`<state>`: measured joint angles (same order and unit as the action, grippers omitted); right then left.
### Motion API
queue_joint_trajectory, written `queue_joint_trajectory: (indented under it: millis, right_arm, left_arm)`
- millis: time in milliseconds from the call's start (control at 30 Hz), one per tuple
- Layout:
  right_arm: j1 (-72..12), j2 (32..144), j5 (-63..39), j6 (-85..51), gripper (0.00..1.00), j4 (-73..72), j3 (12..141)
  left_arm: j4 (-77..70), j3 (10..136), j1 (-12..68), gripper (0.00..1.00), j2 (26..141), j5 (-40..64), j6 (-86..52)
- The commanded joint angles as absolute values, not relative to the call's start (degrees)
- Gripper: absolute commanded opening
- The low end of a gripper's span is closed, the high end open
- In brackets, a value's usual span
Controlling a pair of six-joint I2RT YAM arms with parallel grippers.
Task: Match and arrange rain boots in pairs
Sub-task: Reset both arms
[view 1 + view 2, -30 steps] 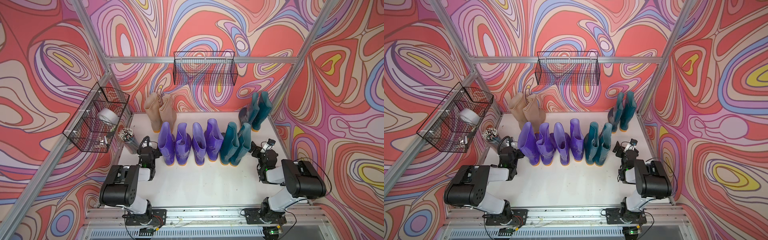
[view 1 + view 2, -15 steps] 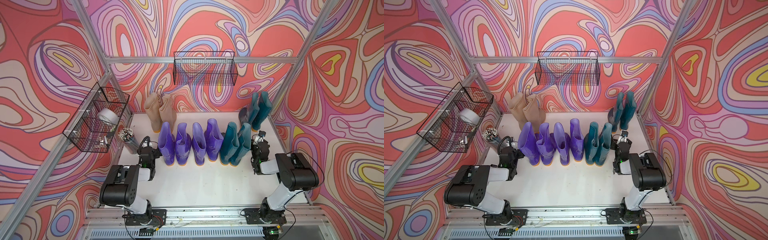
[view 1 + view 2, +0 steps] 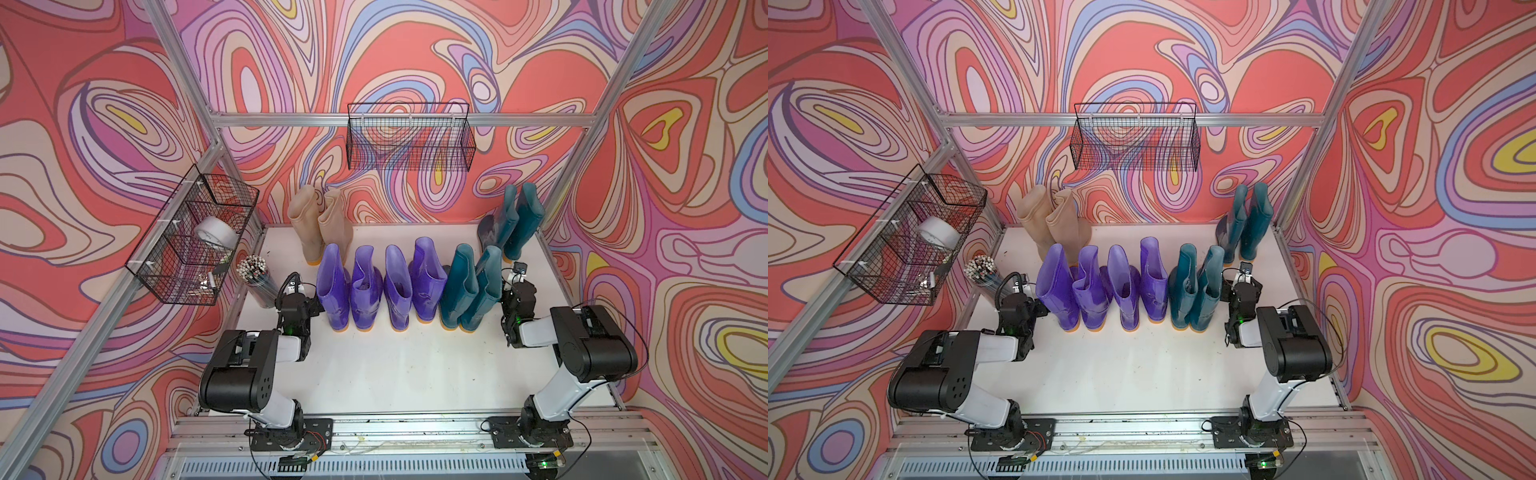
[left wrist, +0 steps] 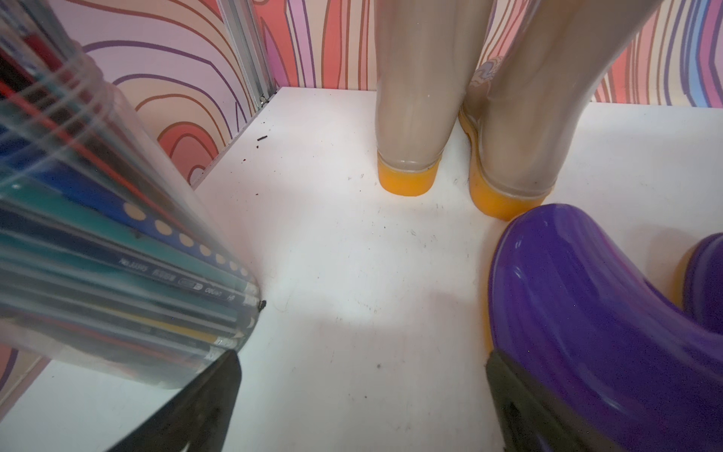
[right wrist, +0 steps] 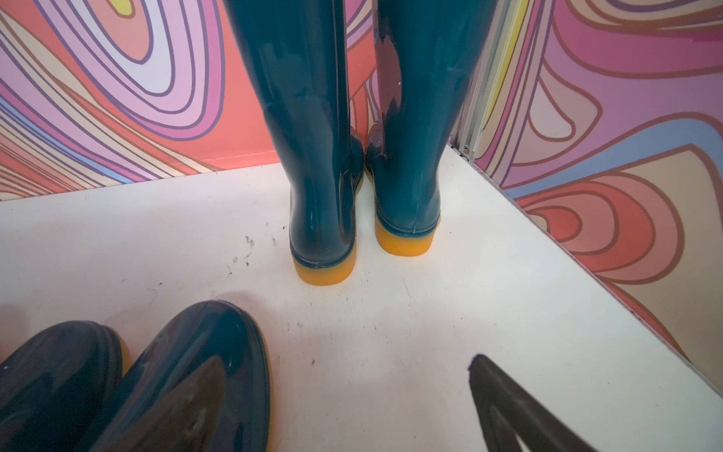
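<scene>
While the boots [image 3: 365,286] are standing paired on the table [image 3: 395,365] in both top views, the left wrist is showing the left gripper [image 4: 362,360] released beside a purple boot [image 4: 587,313], and the right wrist is showing the right gripper [image 5: 348,364] released beside a teal boot [image 5: 219,328]. They are looking light, bendy, slippery; I am favouring shaft rims.

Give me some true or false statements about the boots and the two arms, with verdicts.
1. Four purple boots stand in the front row. True.
2. The beige boots lie on their sides. False: they stand upright.
3. The right tool grips one of the front teal pair. False: it is open and empty, beside them.
4. A clear cup of pencils stands beside the left tool. True.
5. The left tool is shut. False: it is open.
</scene>
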<state>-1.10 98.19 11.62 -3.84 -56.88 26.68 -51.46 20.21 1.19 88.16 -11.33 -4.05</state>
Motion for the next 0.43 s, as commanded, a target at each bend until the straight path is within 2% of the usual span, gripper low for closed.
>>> queue_joint_trajectory:
  millis: [0,200,267,400]
  right_arm:
    - [-1.3,98.0,12.3,-3.3,0.98,-56.3,26.1]
    - [-1.4,98.0,12.4,-3.0,0.98,-56.4,26.1]
    - [-1.6,98.1,12.7,-3.0,0.98,-56.4,26.1]
    - [-1.6,98.1,12.6,-3.0,0.98,-56.4,26.1]
  left_arm:
    - [-52.9,20.5,1.4,1.00,88.2,-10.8,-3.2]
    - [-52.7,20.7,1.4,1.00,88.2,-10.7,-3.1]
    - [-50.1,22.1,1.4,1.00,88.4,-6.0,-1.3]
    - [-50.2,22.0,1.2,1.00,88.2,-5.2,-1.3]
